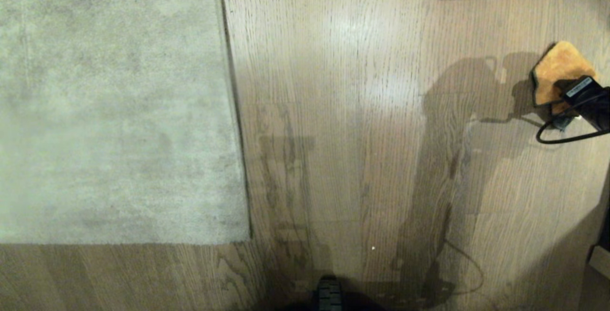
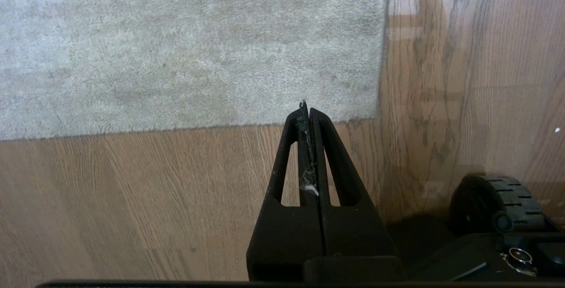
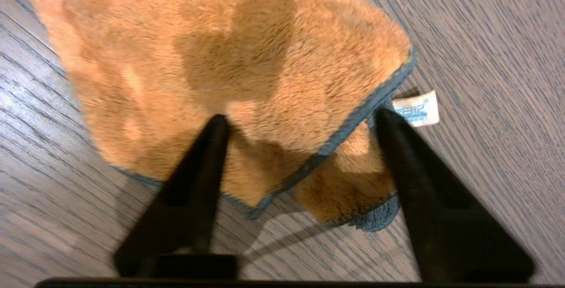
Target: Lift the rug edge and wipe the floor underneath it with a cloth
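From the head, the fluffy orange cloth lies on the brown wood floor, far from the flat grey rug edge. The left tool is clenched, empty. The right tool is spread wide around the cloth's blue-trimmed corner.

This looks like a lived-in home room, going by the grey-brown wood-grain plank floor with its soft sheen and the large mottled grey-beige short-pile rug lying flat on it.
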`<state>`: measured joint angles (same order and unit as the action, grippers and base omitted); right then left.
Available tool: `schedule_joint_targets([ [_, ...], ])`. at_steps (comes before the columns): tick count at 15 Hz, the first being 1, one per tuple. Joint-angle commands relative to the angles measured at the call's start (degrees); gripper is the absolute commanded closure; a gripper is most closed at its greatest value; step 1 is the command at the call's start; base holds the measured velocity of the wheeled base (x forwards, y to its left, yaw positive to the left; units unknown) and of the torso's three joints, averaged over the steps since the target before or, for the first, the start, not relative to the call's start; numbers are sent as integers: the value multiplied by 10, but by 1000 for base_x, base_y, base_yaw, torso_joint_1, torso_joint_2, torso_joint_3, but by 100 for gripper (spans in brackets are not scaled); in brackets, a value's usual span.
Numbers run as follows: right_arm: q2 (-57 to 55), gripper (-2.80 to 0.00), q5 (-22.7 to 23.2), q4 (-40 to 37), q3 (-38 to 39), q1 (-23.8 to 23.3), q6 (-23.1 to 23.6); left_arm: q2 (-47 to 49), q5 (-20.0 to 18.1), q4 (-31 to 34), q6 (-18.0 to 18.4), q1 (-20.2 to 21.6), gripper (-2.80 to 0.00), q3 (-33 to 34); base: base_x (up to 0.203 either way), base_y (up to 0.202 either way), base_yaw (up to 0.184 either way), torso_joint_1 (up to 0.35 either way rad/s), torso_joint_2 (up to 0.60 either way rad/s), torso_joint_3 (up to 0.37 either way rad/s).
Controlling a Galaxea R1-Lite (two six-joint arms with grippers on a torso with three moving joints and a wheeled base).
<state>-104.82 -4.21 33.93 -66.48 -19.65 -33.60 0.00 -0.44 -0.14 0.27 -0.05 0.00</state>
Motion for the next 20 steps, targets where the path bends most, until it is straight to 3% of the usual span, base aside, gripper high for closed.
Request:
schedule_joint_targets([
  [1,3,0,0,4,0,0,-4,1,0,0,0,0,0,0,0,0,0,0,0,0],
  [9,15,0,1,31,30,1,-5,1,0,0,0,0,0,0,0,0,0,0,0,0],
  [20,218,0,9,1,134,0,15,1,0,0,0,0,0,0,0,0,0,0,0,0],
])
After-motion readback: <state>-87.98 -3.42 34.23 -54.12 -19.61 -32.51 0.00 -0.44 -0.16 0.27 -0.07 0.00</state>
